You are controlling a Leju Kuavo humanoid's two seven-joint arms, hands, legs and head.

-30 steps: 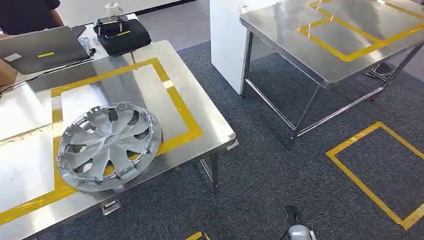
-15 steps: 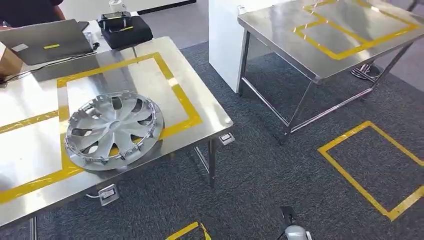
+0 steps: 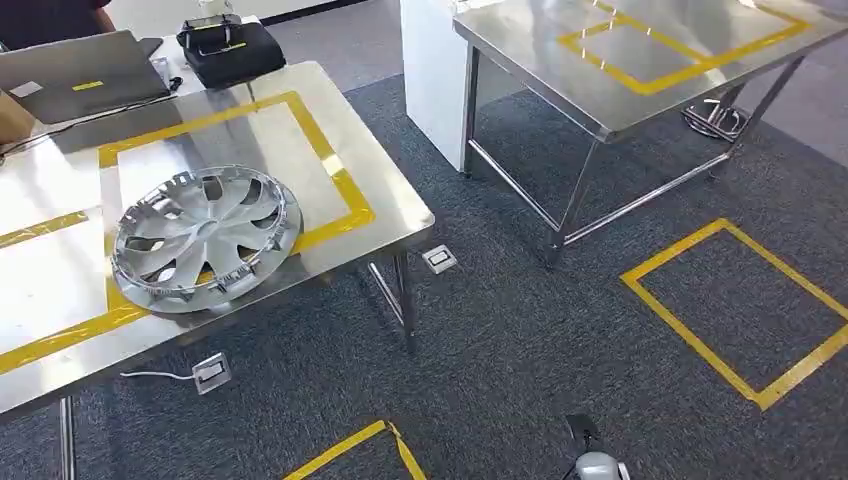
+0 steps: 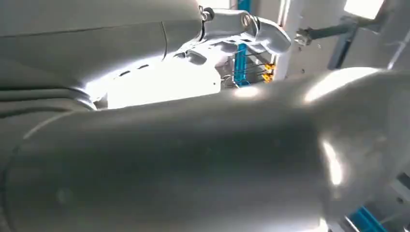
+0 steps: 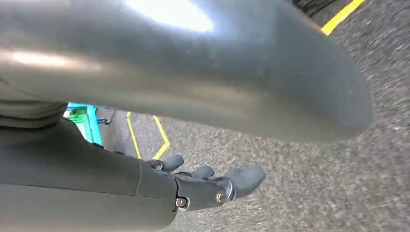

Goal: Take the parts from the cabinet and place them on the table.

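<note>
A silver wheel cover [image 3: 203, 236] lies flat on the near steel counter [image 3: 385, 205], resting across the yellow tape line [image 3: 332, 175] that marks out a rectangle on the counter top, with its rim close to the counter's front edge. On a white table just beyond the same counter sit a grey laptop [image 3: 80, 75] and, just beside it, a black case [image 3: 230, 50] with a strip of yellow on its lid; a person in dark clothing [image 3: 50, 15] stands behind the laptop at the picture's top edge. A second steel counter [image 3: 560, 85], also marked with yellow tape, stands well apart to the right across the dark grey carpet [image 3: 520, 330], with a white cabinet side [image 3: 430, 75] next to its near corner. On the floor are a yellow tape square [image 3: 745, 300], another taped corner near the bottom edge [image 3: 365, 445], and two small floor sockets [image 3: 440, 259], one of them under the near counter with a white cable running to it. The right hand [image 5: 208, 183] hangs over the carpet in the right wrist view, its dark fingers [image 5: 244, 178] spread apart and holding nothing, with a large blurred silver part of the arm above it. In the left wrist view a silver rounded surface sits close to the lens and the left hand [image 4: 241, 29] shows small at the far end of it, pale and partly washed out by glare; I cannot tell whether its fingers are open or closed
</note>
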